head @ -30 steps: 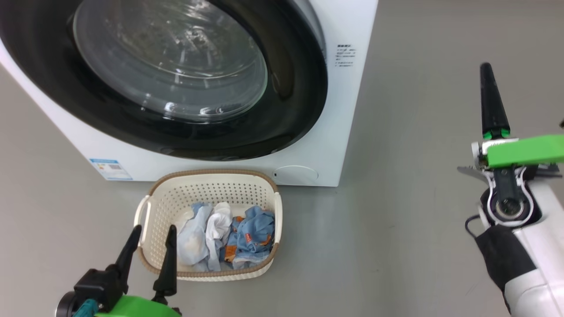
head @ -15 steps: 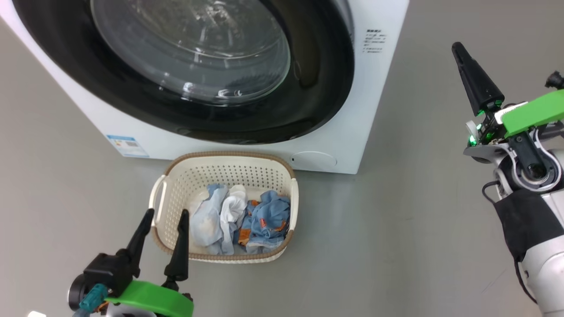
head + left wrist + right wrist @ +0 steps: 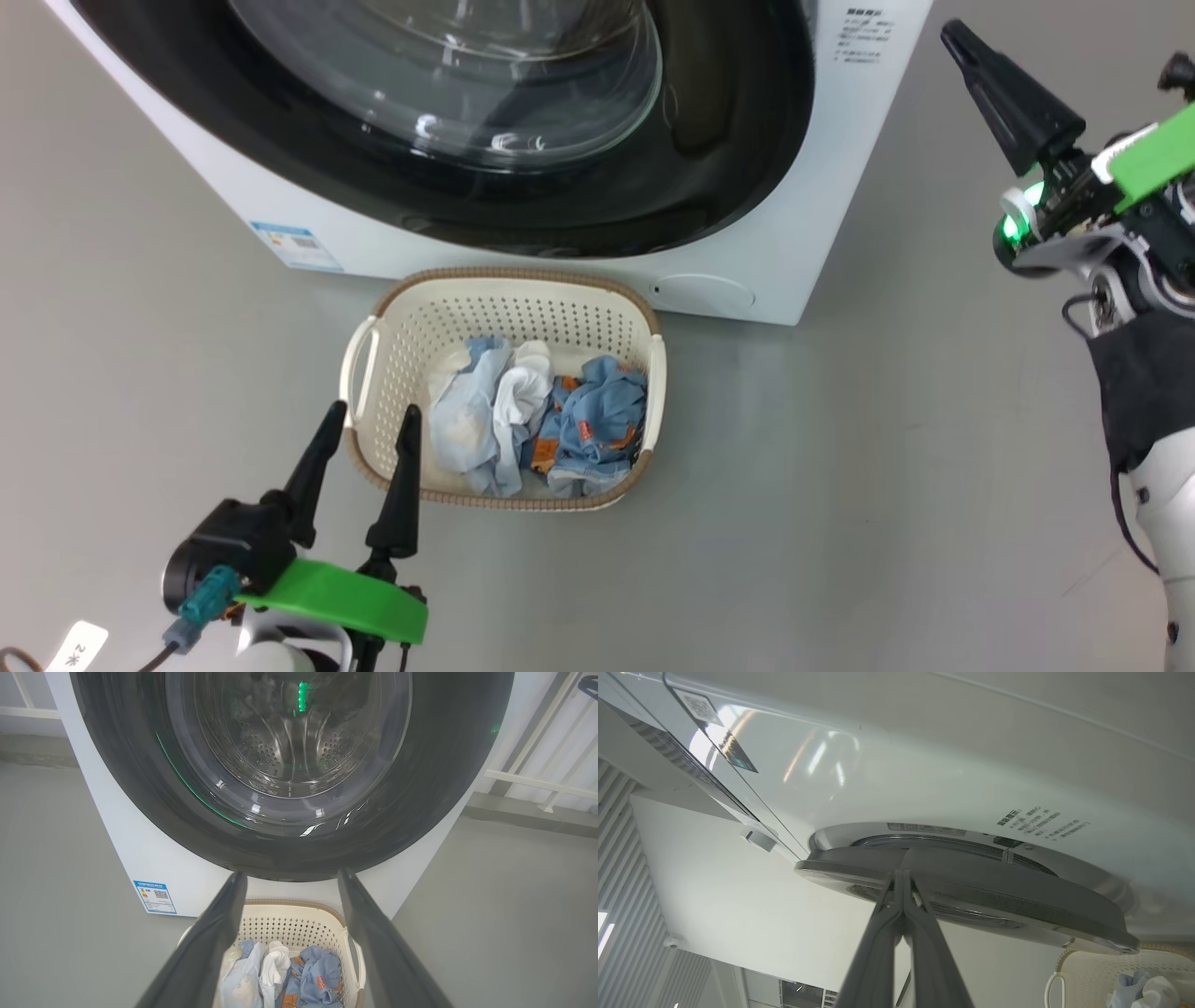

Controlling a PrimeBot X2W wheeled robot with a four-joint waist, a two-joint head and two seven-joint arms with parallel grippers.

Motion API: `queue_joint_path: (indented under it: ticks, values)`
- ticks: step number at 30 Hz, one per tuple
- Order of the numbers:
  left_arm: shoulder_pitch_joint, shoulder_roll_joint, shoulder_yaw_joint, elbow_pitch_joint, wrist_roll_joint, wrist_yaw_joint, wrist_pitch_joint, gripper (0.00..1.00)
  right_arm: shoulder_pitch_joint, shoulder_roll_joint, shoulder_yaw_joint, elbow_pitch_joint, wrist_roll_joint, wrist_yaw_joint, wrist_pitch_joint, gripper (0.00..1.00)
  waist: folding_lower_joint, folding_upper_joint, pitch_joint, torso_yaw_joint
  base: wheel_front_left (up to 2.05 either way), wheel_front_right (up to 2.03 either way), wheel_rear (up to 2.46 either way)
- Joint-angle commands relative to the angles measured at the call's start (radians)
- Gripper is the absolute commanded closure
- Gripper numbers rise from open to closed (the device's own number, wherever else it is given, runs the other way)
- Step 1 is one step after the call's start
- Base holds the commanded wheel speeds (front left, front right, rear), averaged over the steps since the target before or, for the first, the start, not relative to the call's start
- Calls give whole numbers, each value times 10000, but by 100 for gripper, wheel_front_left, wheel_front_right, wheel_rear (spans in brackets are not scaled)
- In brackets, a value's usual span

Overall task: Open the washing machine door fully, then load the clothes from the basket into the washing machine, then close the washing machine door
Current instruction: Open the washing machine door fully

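The washing machine [image 3: 840, 187] stands at the top of the head view. Its round black-ringed door [image 3: 728, 140] with the glass bowl stands slightly ajar. Before it on the floor sits the cream basket [image 3: 513, 275], holding the clothes [image 3: 541, 420]: pale blue, white and denim pieces. My left gripper [image 3: 373, 411] hangs open just over the basket's near-left rim. In its wrist view the left gripper [image 3: 290, 875] frames the basket [image 3: 289, 905] and clothes [image 3: 299, 975] under the door [image 3: 444, 765]. My right gripper [image 3: 954, 33] is shut and empty beside the machine's right edge. Its tips [image 3: 901, 873] reach close to the door's rim [image 3: 1017, 896].
Grey floor surrounds the machine and basket, with wide free room to the right. A blue label sticker [image 3: 294, 245] marks the machine's lower left front. The basket's corner [image 3: 1111, 970] shows low in the right wrist view. White railings [image 3: 537, 779] stand behind the machine on the right.
The head camera has shifted, sliding the machine and basket up and to the right in the picture. My right gripper has tilted and come nearer the machine's right edge. The left gripper stays by the basket.
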Motion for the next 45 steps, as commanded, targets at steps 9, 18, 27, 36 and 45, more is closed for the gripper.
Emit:
queue_joint_path:
  ticks: [9, 18, 27, 36, 45]
  values:
    - [-708, 132, -20, -351, -346, -25, -65, 0, -1322, 85, -89, 306, -283, 17, 889, 100, 0, 0, 761, 461, 0, 0, 0]
    - [-994, 132, -291, -408, -563, -25, -65, 0, -2002, 187, -43, 659, -662, 17, 1319, 100, 0, 0, 1172, 762, 0, 0, 0]
    - [-1229, 132, -460, -481, -725, -25, -65, 0, -2597, 197, 45, 956, -1032, 17, 1483, 100, 0, 0, 1561, 980, 0, 0, 0]
    - [-1332, 131, -566, -543, -838, 35, -65, 0, -2835, 255, 152, 1038, -1259, 17, 1531, 100, 0, 0, 1731, 1075, 0, 0, 0]
    - [-1341, 131, -594, -476, -807, 70, -65, 0, -2441, 358, 312, 841, -1323, 17, 1760, 100, 0, 0, 1533, 968, 0, 0, 0]
